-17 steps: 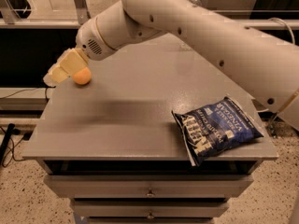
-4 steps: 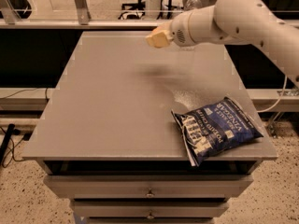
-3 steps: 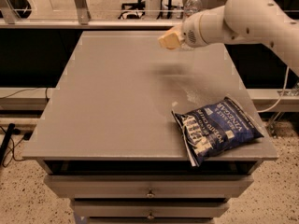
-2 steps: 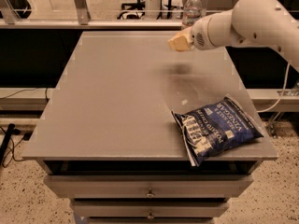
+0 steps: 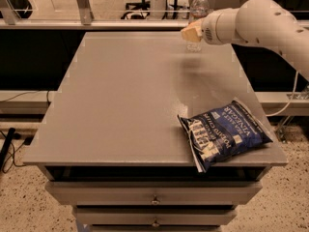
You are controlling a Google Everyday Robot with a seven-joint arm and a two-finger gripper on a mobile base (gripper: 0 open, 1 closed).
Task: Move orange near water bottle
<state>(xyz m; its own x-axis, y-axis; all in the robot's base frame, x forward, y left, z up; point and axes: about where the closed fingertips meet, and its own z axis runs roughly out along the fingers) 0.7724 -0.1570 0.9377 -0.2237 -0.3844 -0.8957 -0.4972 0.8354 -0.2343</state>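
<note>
The water bottle (image 5: 198, 6), clear with a white cap, stands at the table's far edge, right of centre. My gripper (image 5: 190, 33) hangs just in front of the bottle's lower half, a little above the tabletop, reaching in from the right on the white arm (image 5: 260, 23). The orange does not show on the table. It is hidden inside the gripper's cream-coloured fingers (image 5: 192, 31), which were closed around it earlier.
A blue chip bag (image 5: 222, 135) lies at the front right corner of the grey table (image 5: 120, 91), overhanging the edge slightly. Drawers sit under the table front. A rail and chair legs are behind the table.
My gripper has carried the orange from the table's left side along the back edge to the right, and now sits right in front of the water bottle.
</note>
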